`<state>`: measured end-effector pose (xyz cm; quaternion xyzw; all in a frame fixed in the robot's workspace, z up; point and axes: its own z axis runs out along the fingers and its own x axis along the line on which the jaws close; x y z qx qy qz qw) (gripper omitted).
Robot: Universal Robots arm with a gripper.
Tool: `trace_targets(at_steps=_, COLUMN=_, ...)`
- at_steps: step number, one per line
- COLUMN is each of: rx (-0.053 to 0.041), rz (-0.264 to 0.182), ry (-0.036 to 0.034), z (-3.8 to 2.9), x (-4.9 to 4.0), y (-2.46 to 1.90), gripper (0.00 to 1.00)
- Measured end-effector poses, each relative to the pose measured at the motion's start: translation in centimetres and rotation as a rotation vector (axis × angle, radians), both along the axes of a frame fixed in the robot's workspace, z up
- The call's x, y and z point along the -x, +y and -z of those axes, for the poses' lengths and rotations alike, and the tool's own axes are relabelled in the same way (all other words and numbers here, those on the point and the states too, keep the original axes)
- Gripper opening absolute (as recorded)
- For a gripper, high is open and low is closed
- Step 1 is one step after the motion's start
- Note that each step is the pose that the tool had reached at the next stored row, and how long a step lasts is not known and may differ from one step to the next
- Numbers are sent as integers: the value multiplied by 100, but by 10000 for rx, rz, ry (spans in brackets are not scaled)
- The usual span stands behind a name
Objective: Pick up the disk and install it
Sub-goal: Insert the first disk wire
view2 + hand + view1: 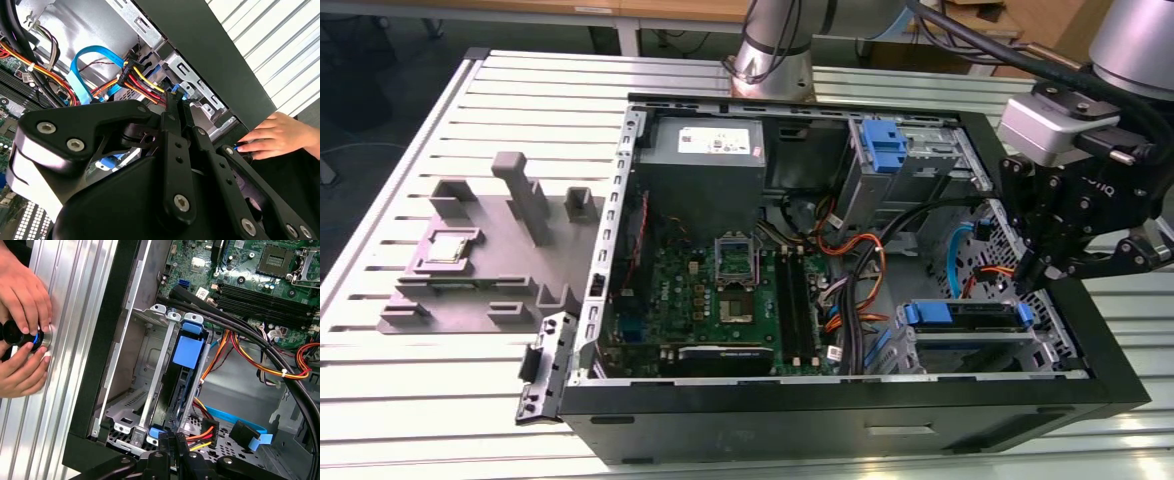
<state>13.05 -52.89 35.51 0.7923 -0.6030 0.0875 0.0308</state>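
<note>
One gripper (172, 447) with fingers nearly closed sits at the end of the disk (172, 390) (long axis running away from it), slotted in its bay.

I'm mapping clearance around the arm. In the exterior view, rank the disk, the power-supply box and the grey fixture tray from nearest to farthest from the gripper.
From the gripper:
1. The disk, in its bay just below.
2. The power-supply box, the case's far corner.
3. The grey fixture tray, outside the case, the exterior view's left.

Bright, even overhead light. The slatted aluminium table (440, 400) gleams with soft glare; the computer case (854, 420) interior is shadowed. Close gripper (172, 107) linkages look slightly soft in both wrist views.
</note>
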Motion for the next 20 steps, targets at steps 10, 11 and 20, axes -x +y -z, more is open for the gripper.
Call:
trace_targets(at_steps=10, rx=1, rz=1200, ry=0, z=12, x=0, y=0, gripper=17)
trace_targets(at_steps=11, rx=1, rz=1319, ry=1, z=14, x=0, y=0, gripper=17)
trace_targets(at_steps=20, rx=-240, rz=1980, ry=97, z=20, x=1, y=-1, gripper=17)
